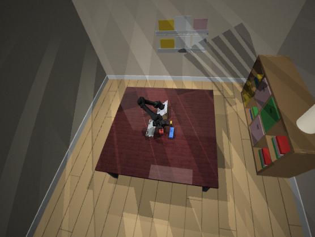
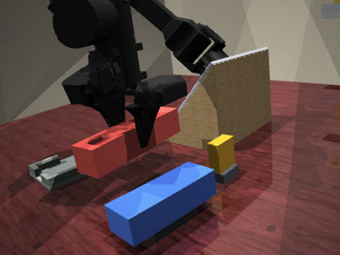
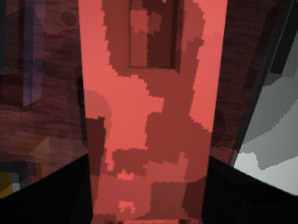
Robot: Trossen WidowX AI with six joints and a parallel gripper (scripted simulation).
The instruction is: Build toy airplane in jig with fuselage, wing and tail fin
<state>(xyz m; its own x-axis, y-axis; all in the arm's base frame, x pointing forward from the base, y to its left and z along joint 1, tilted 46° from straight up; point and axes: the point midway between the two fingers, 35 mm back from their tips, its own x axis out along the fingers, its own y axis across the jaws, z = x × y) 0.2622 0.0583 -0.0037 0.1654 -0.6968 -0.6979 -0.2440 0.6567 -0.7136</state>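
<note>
The red fuselage (image 2: 95,157) (image 1: 161,131) (image 3: 150,125) is a long block with rectangular sockets (image 2: 97,140) (image 3: 152,35) on top. My gripper (image 2: 132,133) (image 1: 159,126) (image 3: 145,155) is shut across its sides near one end and holds it level, just off the table. The grey cradle jig (image 2: 51,172) (image 1: 150,130) (image 3: 270,130) lies beside and behind it, with nothing in it. The blue wing (image 2: 160,199) (image 1: 171,132) rests on a dark stand in front. The yellow tail fin (image 2: 221,151) (image 1: 171,122) stands upright on a small grey base beside the wing.
A wooden wedge (image 2: 236,97) (image 1: 162,109) with a sloped white face stands behind the tail fin, by the arm's base. All sits on a dark red table (image 1: 170,164). A bookshelf (image 1: 272,113) stands far right and a wall shelf (image 1: 182,34) hangs at the back.
</note>
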